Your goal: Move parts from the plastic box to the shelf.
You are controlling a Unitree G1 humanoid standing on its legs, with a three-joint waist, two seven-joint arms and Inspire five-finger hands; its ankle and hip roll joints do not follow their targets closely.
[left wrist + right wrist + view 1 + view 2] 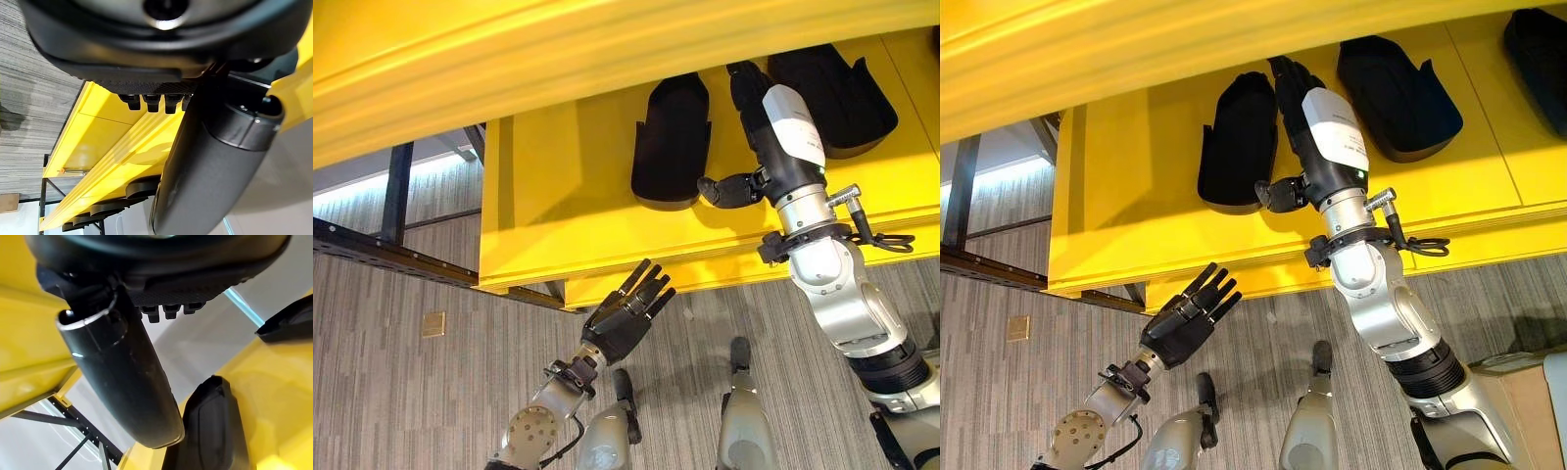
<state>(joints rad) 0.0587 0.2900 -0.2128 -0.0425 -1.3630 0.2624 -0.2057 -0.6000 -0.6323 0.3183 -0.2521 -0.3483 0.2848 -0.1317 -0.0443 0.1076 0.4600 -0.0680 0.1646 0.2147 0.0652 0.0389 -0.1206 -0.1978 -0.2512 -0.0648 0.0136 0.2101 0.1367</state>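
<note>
Nearest, the left hand (625,318) hangs spread and empty; right hand (773,132), fingers straight over the shelf (558,186) between two black parts (672,142), should withdraw without nudging them.

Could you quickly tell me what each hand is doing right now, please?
Left hand: open, holding nothing, below the shelf.
Right hand: open over the shelf, holding nothing.

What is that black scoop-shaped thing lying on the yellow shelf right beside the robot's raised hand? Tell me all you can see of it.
The black scoop-shaped part looks like matte moulded plastic: a shallow trough with raised side walls, a rounded closed end toward the shelf's front edge and a narrower end toward the back. It lies flat on the yellow shelf, hollow side up. A second, similar black part lies further right. The right hand reaches onto the shelf between them, its thumb close beside the part's rim; actual contact cannot be told.
</note>
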